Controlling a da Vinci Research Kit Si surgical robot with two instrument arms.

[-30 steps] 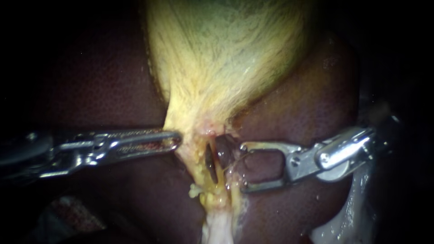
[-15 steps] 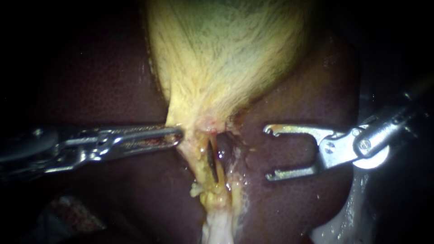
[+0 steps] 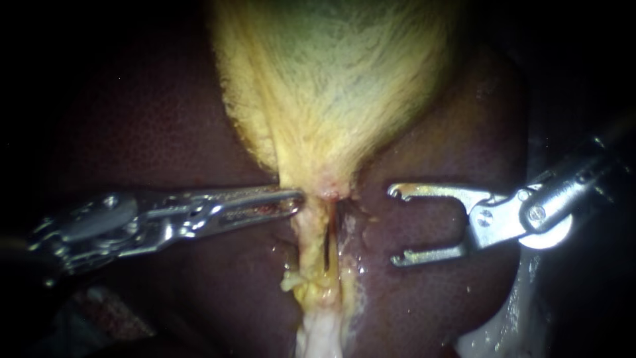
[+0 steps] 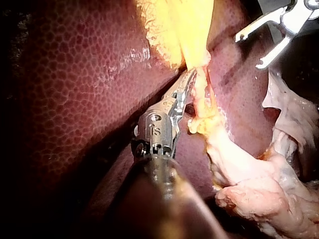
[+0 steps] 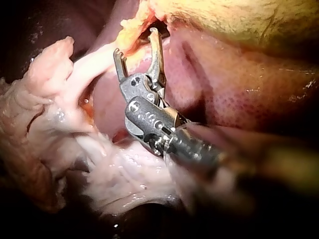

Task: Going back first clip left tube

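Dark, mottled liver (image 3: 146,119) fills the field behind everything. From nine o'clock the left instrument (image 3: 295,199) reaches in. Its jaws are pressed together on the yellow neck where the gallbladder (image 3: 331,79), hanging from twelve o'clock, narrows. Just below that grip the left tube (image 3: 310,242) runs toward six o'clock. A thin dark line (image 3: 328,242) lies along its three-o'clock side, too narrow to identify. Out at three o'clock the right instrument (image 3: 394,225) sits near the tube without touching it, jaws spread wide and holding nothing.
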